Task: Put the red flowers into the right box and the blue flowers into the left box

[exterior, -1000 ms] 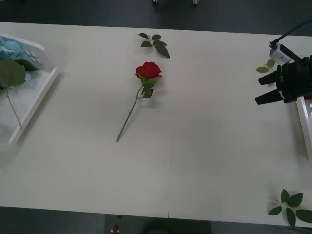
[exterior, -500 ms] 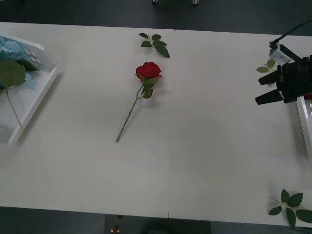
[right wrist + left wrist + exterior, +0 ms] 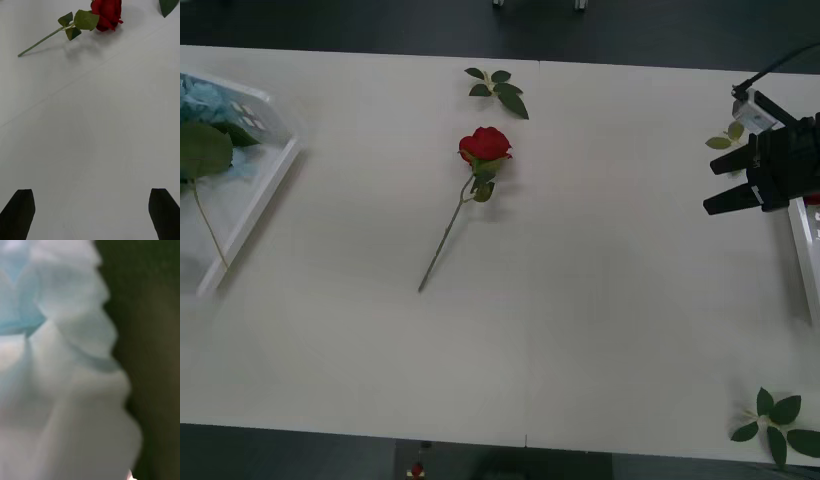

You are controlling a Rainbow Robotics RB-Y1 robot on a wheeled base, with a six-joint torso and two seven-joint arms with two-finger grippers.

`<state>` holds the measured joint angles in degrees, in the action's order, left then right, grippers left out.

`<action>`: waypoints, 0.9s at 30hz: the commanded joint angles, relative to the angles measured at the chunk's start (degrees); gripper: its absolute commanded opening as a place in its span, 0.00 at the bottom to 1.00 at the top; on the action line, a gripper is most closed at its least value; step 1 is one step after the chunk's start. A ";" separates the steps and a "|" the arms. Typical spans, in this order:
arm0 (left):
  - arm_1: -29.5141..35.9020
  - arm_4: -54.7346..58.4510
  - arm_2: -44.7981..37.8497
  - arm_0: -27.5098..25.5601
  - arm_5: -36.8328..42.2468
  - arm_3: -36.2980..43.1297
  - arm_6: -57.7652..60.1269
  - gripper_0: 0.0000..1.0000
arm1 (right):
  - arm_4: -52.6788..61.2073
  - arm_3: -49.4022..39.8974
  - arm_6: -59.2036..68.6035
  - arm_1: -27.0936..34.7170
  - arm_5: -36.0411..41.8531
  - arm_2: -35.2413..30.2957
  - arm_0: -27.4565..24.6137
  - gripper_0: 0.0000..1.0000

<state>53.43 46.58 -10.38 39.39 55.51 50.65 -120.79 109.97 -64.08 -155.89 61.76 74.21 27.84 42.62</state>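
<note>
A red flower [image 3: 484, 144] lies on the white table [image 3: 580, 300] at centre back, its thin stem running toward the front left. In the right wrist view the same red flower [image 3: 107, 9] lies well ahead of the fingers. My right gripper [image 3: 715, 185] hovers at the table's right side, far right of the rose, its black fingertips [image 3: 18, 213] spread open with nothing between them. Just beyond it shows the thin white rim of the right box [image 3: 805, 240]. The left box [image 3: 250, 200] at the left edge holds blue flowers [image 3: 205, 100]. Pale-blue petals [image 3: 56, 352] sit very close in the left wrist view.
Bloomless green leaf sprigs lie at the back centre [image 3: 500, 90], near the right gripper [image 3: 728, 135] and at the front right corner [image 3: 780, 420]. A bare stretch of table separates the rose from the right gripper.
</note>
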 commanded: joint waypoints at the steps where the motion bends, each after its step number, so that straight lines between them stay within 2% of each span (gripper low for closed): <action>1: -2.01 1.14 -0.70 -3.18 -5.94 1.47 3.37 0.00 | 0.24 -0.17 0.89 -0.59 -0.12 -0.42 0.45 0.89; 15: -6.94 10.19 1.94 -11.53 -21.68 1.47 3.55 0.00 | 0.24 -0.17 0.89 -0.59 -0.12 -0.42 0.45 0.88; 21: -6.94 9.84 2.21 -11.71 -21.94 1.47 3.37 0.02 | 0.24 -0.17 0.89 -0.59 -0.12 -0.42 0.45 0.89; 22: -6.94 9.67 2.21 -11.71 -21.85 1.47 3.37 0.28 | 0.24 -0.17 0.89 -0.59 -0.12 -0.42 0.45 0.89; 23: -6.94 9.58 2.21 -11.71 -21.85 1.47 3.28 0.46 | 0.24 -0.17 0.89 -0.59 -0.12 -0.42 0.45 0.89; 24: -6.94 9.40 2.21 -11.80 -21.85 1.47 3.19 0.79 | 0.24 -0.17 0.89 -0.59 -0.12 -0.42 0.45 0.88; 25: -6.94 9.23 2.12 -11.80 -21.85 1.47 3.11 0.93 | 0.24 -0.17 0.89 -0.59 -0.12 -0.42 0.45 0.88; 27: -6.94 9.05 2.12 -11.80 -21.94 1.47 2.84 1.00 | 0.24 -0.17 0.89 -0.59 -0.12 -0.42 0.45 0.89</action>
<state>45.27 56.00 -7.23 27.31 34.06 50.71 -118.75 109.97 -64.08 -155.89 61.68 74.21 27.84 42.62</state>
